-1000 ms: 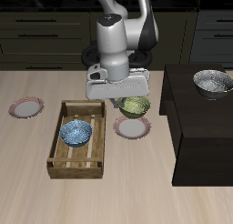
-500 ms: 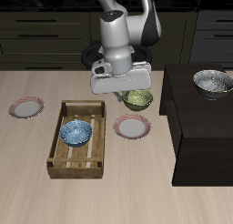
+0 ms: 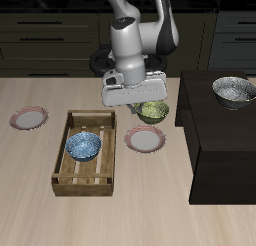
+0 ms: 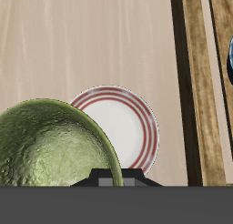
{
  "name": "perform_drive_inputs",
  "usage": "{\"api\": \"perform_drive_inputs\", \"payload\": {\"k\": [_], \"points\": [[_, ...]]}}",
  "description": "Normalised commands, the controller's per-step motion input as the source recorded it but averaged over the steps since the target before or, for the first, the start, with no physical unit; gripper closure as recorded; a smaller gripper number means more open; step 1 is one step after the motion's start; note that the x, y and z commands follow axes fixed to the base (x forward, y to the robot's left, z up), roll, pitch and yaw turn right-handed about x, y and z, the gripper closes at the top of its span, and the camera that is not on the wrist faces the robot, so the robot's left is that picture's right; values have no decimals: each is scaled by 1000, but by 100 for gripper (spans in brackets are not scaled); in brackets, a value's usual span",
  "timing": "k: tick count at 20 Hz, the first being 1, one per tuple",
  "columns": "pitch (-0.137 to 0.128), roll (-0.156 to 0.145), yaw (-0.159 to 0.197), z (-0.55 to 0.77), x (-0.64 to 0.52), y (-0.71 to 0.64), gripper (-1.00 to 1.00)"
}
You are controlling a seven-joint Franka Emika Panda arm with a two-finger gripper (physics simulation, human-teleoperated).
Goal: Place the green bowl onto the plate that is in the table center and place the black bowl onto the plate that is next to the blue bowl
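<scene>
My gripper (image 3: 143, 106) is shut on the rim of the green bowl (image 3: 153, 112) and holds it off the table, just behind the red-rimmed plate (image 3: 145, 140) in the table center. The wrist view shows the green bowl (image 4: 50, 146) close up, partly overlapping that plate (image 4: 123, 127) below it. The black bowl (image 3: 233, 89) rests on top of the black cabinet (image 3: 225, 140). Inside the wooden tray (image 3: 85, 180) lies the blue bowl (image 3: 82, 145). A second red-rimmed plate (image 3: 29, 118) sits on the table beyond the tray, away from the arm.
The wooden tray's walls stand right beside the center plate. The black cabinet rises above the table (image 3: 40, 210) on the plate's other side. Dark drawers line the back behind the robot.
The gripper has come down a little with the green bowl and carried it slightly toward the back of the table. Over the last half second it hardly moved.
</scene>
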Motion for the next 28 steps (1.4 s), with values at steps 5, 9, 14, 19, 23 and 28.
{"api": "perform_drive_inputs", "payload": {"k": [5,9,14,19,23,28], "points": [[-23,30,29,-185,-10,85,100],[50,-5,-11,-343,85,47,100],[10,17,43,-213,2,42,100],[-14,-40,31,-22,81,-84,100],[-43,-40,21,191,154,-186,100],[-11,-46,8,32,128,-217,100]]}}
